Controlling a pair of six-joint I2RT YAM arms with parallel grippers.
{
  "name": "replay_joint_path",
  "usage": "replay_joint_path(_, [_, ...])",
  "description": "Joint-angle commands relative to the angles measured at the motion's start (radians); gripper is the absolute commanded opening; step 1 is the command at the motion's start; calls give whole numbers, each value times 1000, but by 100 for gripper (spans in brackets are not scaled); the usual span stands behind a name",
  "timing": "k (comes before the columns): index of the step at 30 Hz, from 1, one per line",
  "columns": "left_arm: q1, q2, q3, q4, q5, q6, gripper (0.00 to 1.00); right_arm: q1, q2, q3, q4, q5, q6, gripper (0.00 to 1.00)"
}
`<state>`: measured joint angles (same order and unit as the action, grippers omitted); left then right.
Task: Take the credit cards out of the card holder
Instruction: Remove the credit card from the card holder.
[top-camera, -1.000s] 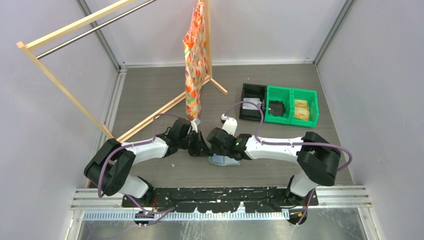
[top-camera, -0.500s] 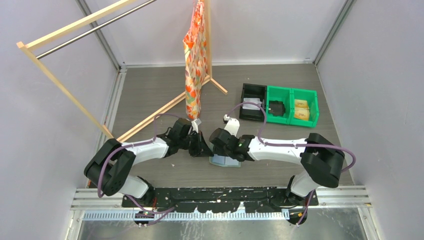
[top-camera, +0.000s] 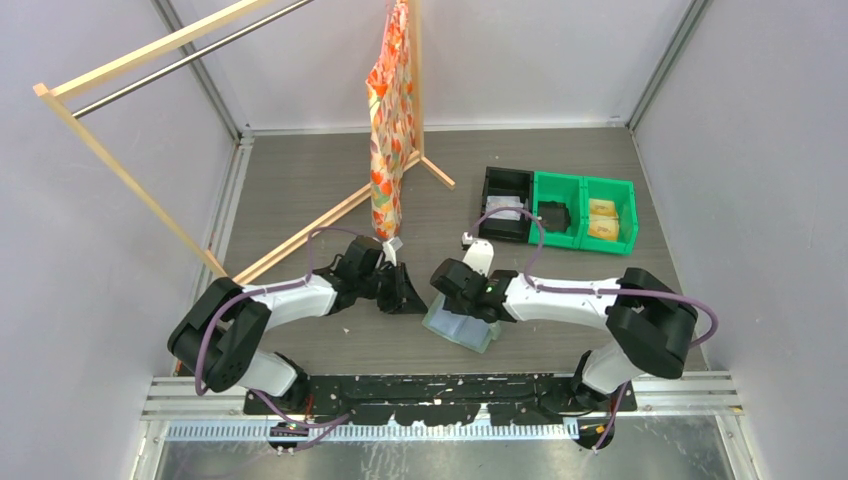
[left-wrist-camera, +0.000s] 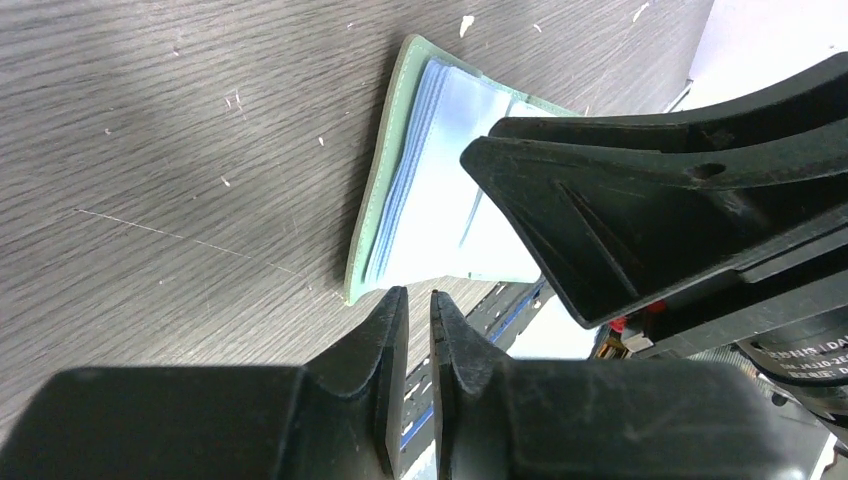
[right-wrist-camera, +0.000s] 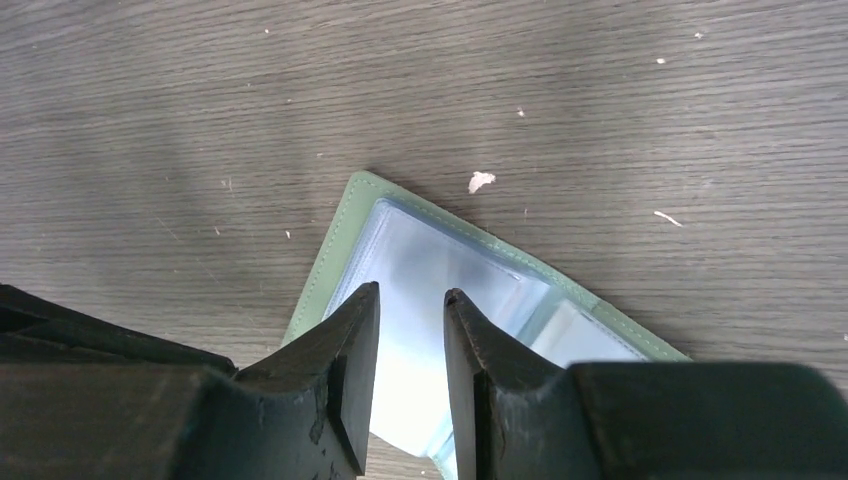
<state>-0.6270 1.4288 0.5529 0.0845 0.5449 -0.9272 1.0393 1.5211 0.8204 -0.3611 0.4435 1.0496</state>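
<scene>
One card holder (top-camera: 460, 327), open, at lower centre. Two robot arms. Three bins at upper right: one black bin (top-camera: 505, 203), two green bins (top-camera: 584, 211). One patterned cloth (top-camera: 388, 120) hanging on one wooden rack (top-camera: 130, 178).

Only a partial white print, "ENSION-21…", shows on the right arm's black motor housing (left-wrist-camera: 800, 345).

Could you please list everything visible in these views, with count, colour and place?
card holder: one, sage green with pale blue pockets, lying open on the table under the right gripper
bins: three, one black and two green, in a row at the far right
clothes rack: one, pale wood with a metal bar, far left
cloth: one, orange patterned, hanging from the rack
table: one, grey wood grain
left gripper: one, black, jaws a thin gap apart, beside the holder
right gripper: one, black, jaws parted over the holder's pockets
</scene>
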Motion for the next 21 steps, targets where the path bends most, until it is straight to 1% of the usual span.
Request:
replay_joint_path(1, [2, 0, 19, 26, 24, 19, 16, -1, -63, -3, -21, 40, -2, 35])
replay_joint_path(5, [1, 18, 21, 26, 21, 16, 16, -2, -108, -22, -67, 49, 13, 37])
replay_joint_path(8, [1, 21, 26, 26, 16, 16, 16, -3, -146, -60, -86, 52, 35, 37])
replay_joint_path(11, [-11, 25, 45, 23, 18, 16, 16, -3, -180, -94, -106, 44, 59, 32])
replay_joint_path(16, [-64, 39, 95, -8, -5, 27, 16, -3, -238, -150, -126, 31, 93, 22])
replay_joint_path(21, [-95, 88, 130, -5, -15, 28, 20, -3, -242, -193, -127, 30, 105, 13])
